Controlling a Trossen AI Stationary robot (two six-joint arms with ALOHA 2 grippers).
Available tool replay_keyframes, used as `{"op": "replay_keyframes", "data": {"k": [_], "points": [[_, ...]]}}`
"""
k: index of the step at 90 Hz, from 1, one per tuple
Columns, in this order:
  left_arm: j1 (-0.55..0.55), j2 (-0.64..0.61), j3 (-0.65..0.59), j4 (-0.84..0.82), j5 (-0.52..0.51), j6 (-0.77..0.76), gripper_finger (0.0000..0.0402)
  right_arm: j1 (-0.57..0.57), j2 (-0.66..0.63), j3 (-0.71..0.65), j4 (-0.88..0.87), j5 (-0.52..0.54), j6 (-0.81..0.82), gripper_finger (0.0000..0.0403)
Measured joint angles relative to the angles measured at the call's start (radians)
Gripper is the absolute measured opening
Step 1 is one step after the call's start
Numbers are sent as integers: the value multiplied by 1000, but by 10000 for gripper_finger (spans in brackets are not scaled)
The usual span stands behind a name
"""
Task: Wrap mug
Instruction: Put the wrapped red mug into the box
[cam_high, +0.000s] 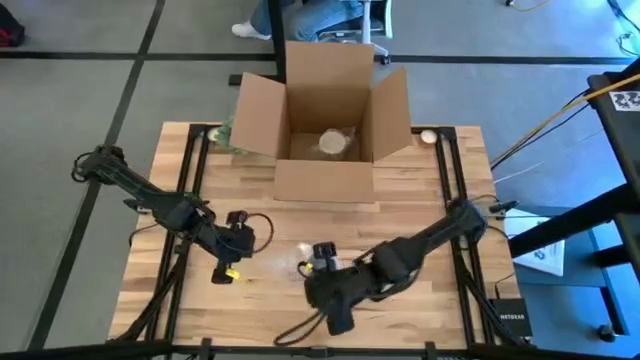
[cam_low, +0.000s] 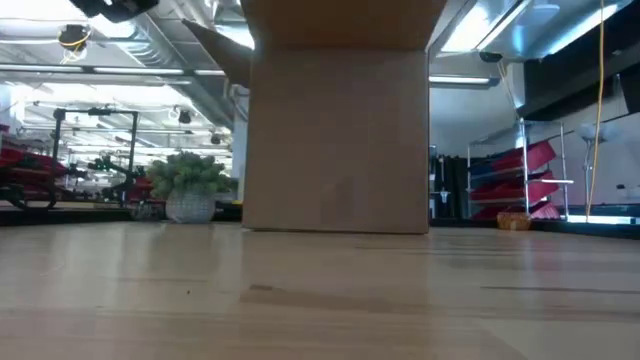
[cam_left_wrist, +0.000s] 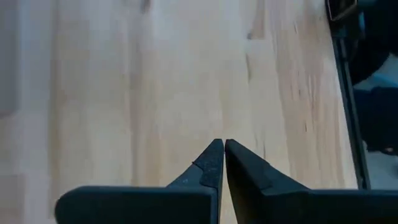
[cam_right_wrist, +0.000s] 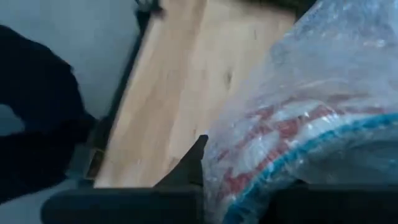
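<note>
right gripper (cam_right_wrist: 205, 180) is pinching the bubble-wrapped mug (cam_right_wrist: 311, 106) near the table's (cam_high: 420, 200) front edge. left gripper (cam_left_wrist: 222, 163) is pressed together, hovering over bare wood. open cardboard box (cam_high: 325, 125) sits far back.

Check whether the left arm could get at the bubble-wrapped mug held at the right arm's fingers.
Probably yes: the left gripper, fingers shut and empty, sits beside the right gripper holding the bubble-wrapped mug, bare table between.

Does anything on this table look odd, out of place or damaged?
Nothing looks damaged or spilled. The cardboard box stands open at the table's far edge with a pale bundle inside. The right gripper holds a bubble-wrapped object; the left gripper is shut, empty.
</note>
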Motion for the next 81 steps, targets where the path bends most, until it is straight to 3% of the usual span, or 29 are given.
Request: {"op": "replay_keyframes", "data": {"k": [19, 35, 40, 60, 71, 81], "points": [[3, -140, 0, -13, -184, 5, 1, -50, -141, 0, 74, 328, -100, 10], [17, -210, 0, -12, -242, 28, 1, -236, -225, 1, 102, 416, -157, 10], [25, -219, 0, -12, -242, 28, 0, -341, -236, 1, 80, 382, -155, 10], [49, -227, -37, -10, -245, 35, 0, -722, -188, -22, 72, 28, -79, 10], [54, -227, -72, -8, -246, 32, 0, -835, -132, -80, 69, -91, -46, 10], [54, -227, -101, -6, -247, 27, 0, -864, -87, -157, 88, -137, -40, 10]]}}
